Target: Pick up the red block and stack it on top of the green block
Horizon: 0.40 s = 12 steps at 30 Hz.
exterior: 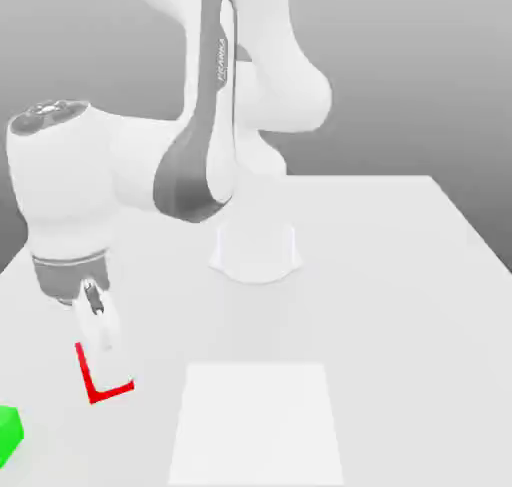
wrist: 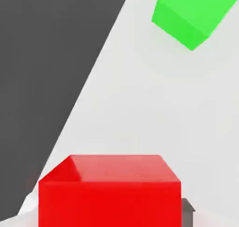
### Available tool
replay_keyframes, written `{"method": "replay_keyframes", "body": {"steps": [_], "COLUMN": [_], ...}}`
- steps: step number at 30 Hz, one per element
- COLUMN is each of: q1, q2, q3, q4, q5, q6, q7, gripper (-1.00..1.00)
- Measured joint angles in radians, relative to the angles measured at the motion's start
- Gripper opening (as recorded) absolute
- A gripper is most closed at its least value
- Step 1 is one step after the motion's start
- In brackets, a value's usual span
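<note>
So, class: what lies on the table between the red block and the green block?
Nothing: bare white table separates the red block from the green block, seen in the hand view.

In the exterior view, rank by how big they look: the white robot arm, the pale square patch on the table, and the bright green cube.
1. White robot arm
2. Pale square patch
3. Bright green cube, cut off by the frame edge, so its full size is unsure.

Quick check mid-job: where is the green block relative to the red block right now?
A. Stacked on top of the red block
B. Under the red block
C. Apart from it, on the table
C: in the exterior view the green block sits on the table, apart from the red block toward that view's left edge.
</note>
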<state>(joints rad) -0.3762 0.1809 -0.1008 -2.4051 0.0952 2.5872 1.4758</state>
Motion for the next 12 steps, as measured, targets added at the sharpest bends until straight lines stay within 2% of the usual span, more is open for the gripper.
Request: {"method": "replay_keyframes", "body": {"steps": [4,8,9,12], "q1": [-0.057,-0.086,-0.09,-0.09], "q2": [0.085,0.219,0.238,0.238], "q3": [-0.072,-0.064,-0.06,-0.06], "q4": [0.14,0.177,0.179,0.179], "q5": [-0.002,0.036,0.042,0.042], "q6": [-0.06,0.034,0.051,0.051], "q7": [0.064,0.052,0.048,0.048], "gripper": [-1.0,-1.0,1.0,1.0]}}
